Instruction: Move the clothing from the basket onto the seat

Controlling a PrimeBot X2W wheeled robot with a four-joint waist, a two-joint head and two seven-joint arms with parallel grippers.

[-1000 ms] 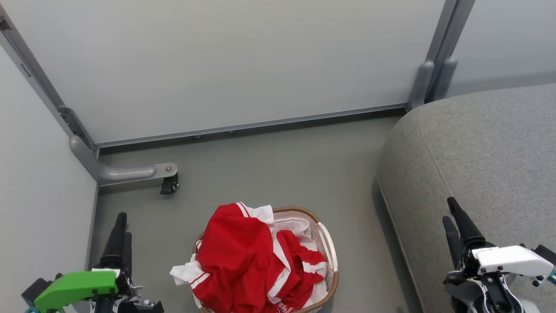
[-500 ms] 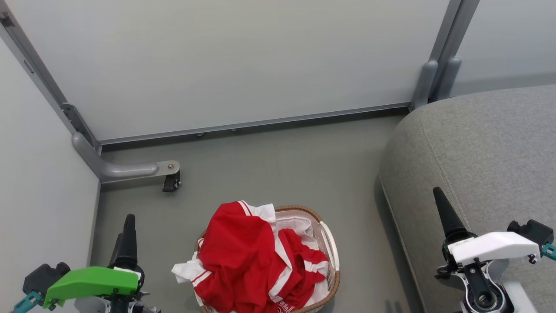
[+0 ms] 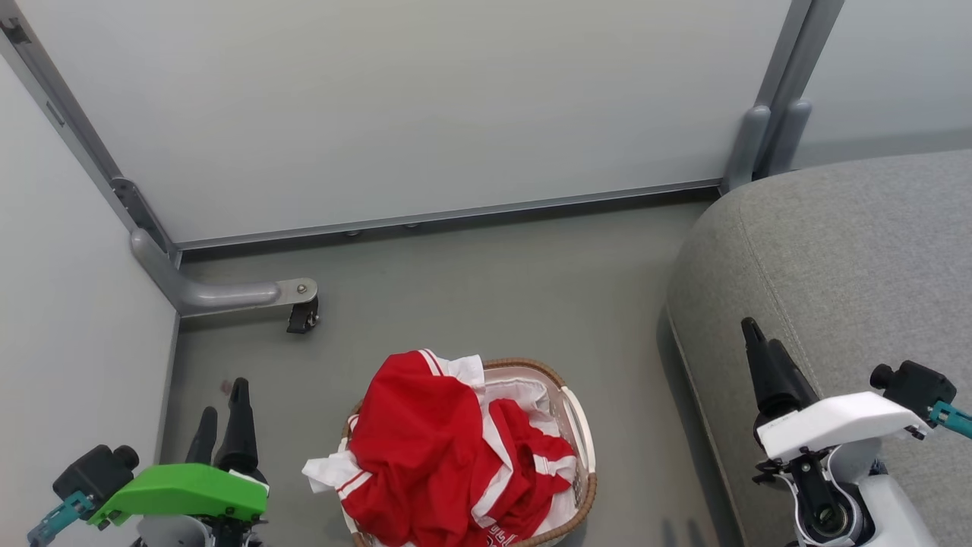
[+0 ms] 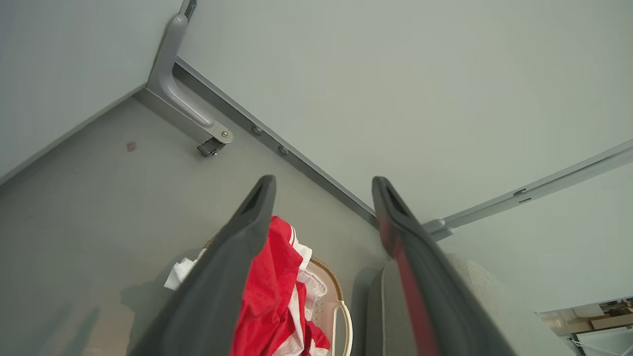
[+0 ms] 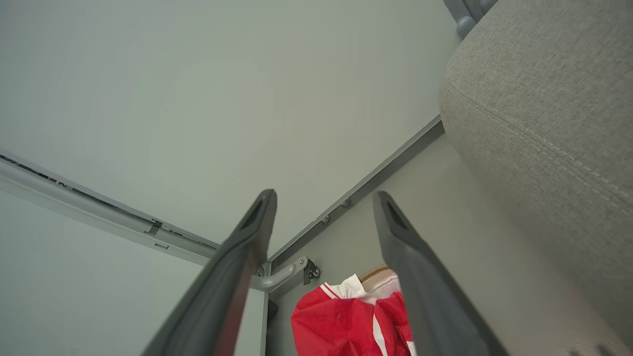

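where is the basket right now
In the head view the basket sits on the floor at bottom centre, heaped with the red clothing, left of the grey seat.

left gripper (image 3: pixel 225 398): green cover (image 3: pixel 182 490), black fingers (image 3: pixel 240 433) | right gripper (image 3: pixel 759 336): white cover (image 3: pixel 835 424), black fingers (image 3: pixel 771 372), teal plug (image 3: pixel 955 418)

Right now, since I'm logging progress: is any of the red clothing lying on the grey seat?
No: the clothing is heaped in the basket on the floor, and the visible seat beside it carries none.
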